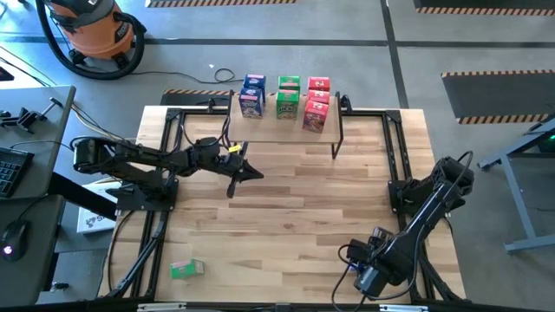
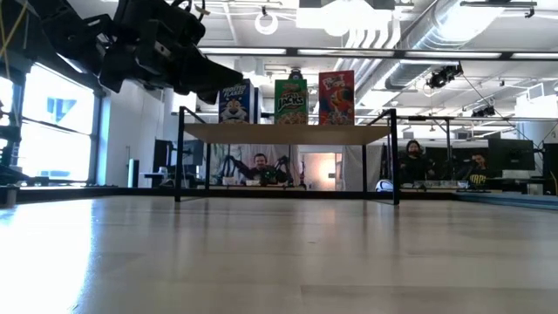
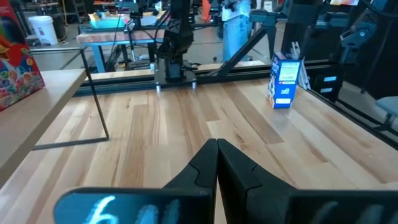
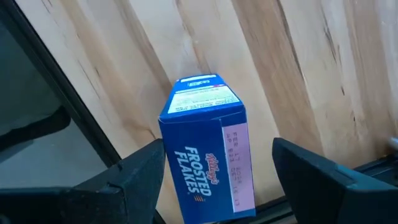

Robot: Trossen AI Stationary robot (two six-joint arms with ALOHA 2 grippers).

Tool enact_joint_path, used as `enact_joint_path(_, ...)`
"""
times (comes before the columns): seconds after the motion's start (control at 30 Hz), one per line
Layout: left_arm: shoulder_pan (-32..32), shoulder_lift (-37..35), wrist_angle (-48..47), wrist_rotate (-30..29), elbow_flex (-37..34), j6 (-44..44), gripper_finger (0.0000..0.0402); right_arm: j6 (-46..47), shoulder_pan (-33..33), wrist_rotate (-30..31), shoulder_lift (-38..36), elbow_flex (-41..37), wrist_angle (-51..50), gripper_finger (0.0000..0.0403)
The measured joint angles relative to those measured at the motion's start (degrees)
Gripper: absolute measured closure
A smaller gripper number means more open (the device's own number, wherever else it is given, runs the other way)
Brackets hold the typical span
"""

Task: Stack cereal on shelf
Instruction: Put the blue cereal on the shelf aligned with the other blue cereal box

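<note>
Right hand (image 4: 214,171) sits low at the near right corner of the desk (image 1: 286,199), its two dark fingers (image 4: 134,177) spread wide on either side of an upright blue Frosted Flakes box (image 4: 208,149). The fingers stand just beside the box's side walls; whether they touch the cardboard cannot be told. In the left wrist view this same blue box (image 3: 285,82) stands on the wood near the desk's black frame rail.

Left hand (image 1: 245,172) hovers over the middle of the desk, just in front of the shelf (image 1: 282,132), with its fingers (image 3: 217,165) pressed together and nothing between them.

On the shelf, boxes stand in three columns: blue boxes (image 1: 252,95) on the left, green boxes (image 1: 288,95) in the middle, red boxes (image 1: 316,104) on the right. The low view shows the three fronts side by side on the board.

One green box (image 1: 186,269) lies flat near the desk's front left corner, well apart from both hands.
</note>
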Motion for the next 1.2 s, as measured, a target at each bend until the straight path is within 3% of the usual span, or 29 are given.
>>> enact_joint_path(0.47, 0.0, 0.0, 0.0, 0.0, 0.0, 0.0, 0.0402, -4.2, 0.0, -5.7, 4.5, -0.1, 0.3, 0.0132)
enact_joint_path(0.7, 0.2, -1.2, -1.8, 1.6, -1.2, 0.3, 0.0402, -4.4, -0.7, -5.8, 4.5, -0.1, 0.6, 0.0168)
enact_joint_path(1.0, 0.6, -11.6, -1.4, 1.0, -7.7, -1.5, 0.0402, -12.9, -5.9, -5.9, 4.4, 4.7, -0.7, 0.0236)
enact_joint_path(1.2, 0.7, -17.7, -1.4, 0.9, -10.8, -2.2, 0.0402, -22.5, -12.2, -5.7, 4.3, 9.8, -4.5, 0.0254)
